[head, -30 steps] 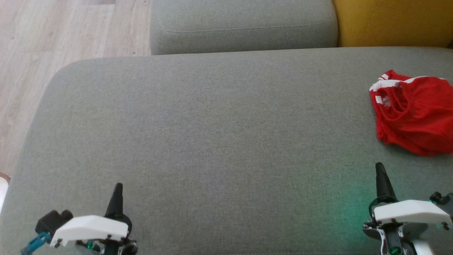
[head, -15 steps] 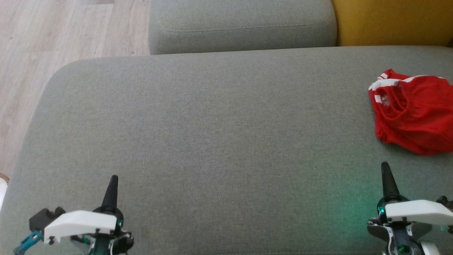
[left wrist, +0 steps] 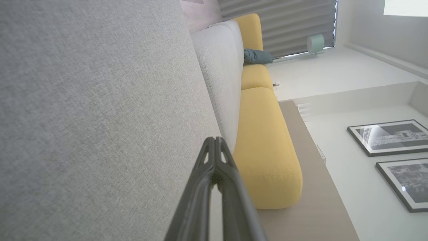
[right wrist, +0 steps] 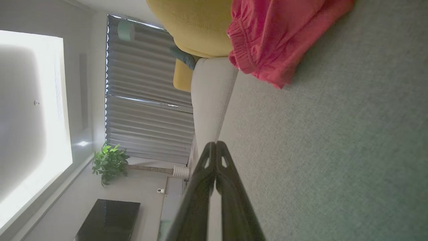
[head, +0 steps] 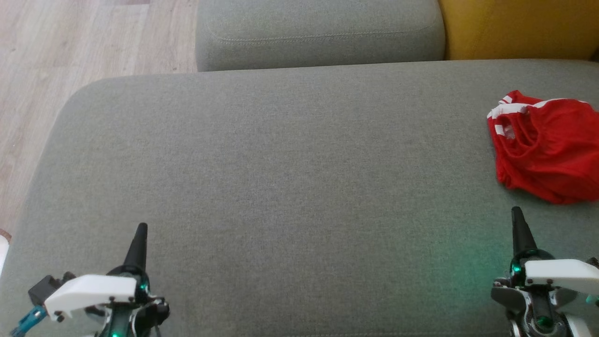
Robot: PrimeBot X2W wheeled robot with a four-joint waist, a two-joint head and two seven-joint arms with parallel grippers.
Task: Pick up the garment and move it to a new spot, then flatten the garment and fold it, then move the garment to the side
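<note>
L gripper (head: 140,229) and R gripper (head: 516,213) edged apart in the last sec. Both were shut, empty. Red garment (head: 547,150) stayed bunched at right of sofa (head: 281,187), ahead of R gripper — no grip, prob. no fold under way.

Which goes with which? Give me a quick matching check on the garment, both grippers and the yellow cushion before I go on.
1 garment
2 left gripper
3 right gripper
4 yellow cushion

a shut, low left over the grey seat
b beyond the seat, top right
c bunched at the seat's right edge
d shut, just short of the garment

Pairs: 1-c, 2-a, 3-d, 4-b
</note>
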